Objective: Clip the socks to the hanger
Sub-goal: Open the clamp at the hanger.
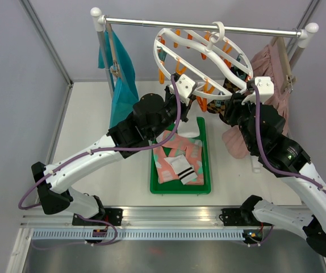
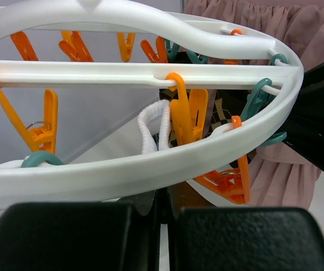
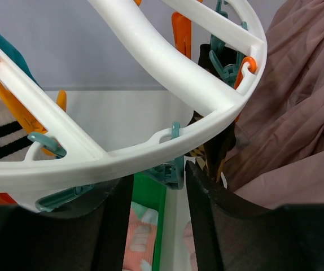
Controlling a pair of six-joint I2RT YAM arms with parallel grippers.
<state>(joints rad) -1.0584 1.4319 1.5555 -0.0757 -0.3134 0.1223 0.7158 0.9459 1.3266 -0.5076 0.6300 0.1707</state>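
Note:
The white hanger ring (image 1: 200,48) hangs tilted from the rail, with orange and teal clips under it. My left gripper (image 1: 196,102) is shut just below the ring's rim (image 2: 122,169). A white sock cuff (image 2: 152,127) sticks up from its jaws beside an orange clip (image 2: 187,113). My right gripper (image 3: 159,180) is open, its fingers either side of a teal clip (image 3: 173,169) on the rim. An argyle sock (image 1: 218,107) hangs between the grippers. Pink socks (image 1: 171,153) and a white striped sock (image 1: 184,168) lie in the green tray (image 1: 153,170).
A teal garment (image 1: 120,79) hangs at the rail's left end and a dusty-pink skirt (image 1: 271,68) at its right, close behind my right gripper. The rail (image 1: 254,29) and its posts stand at the back of the white table.

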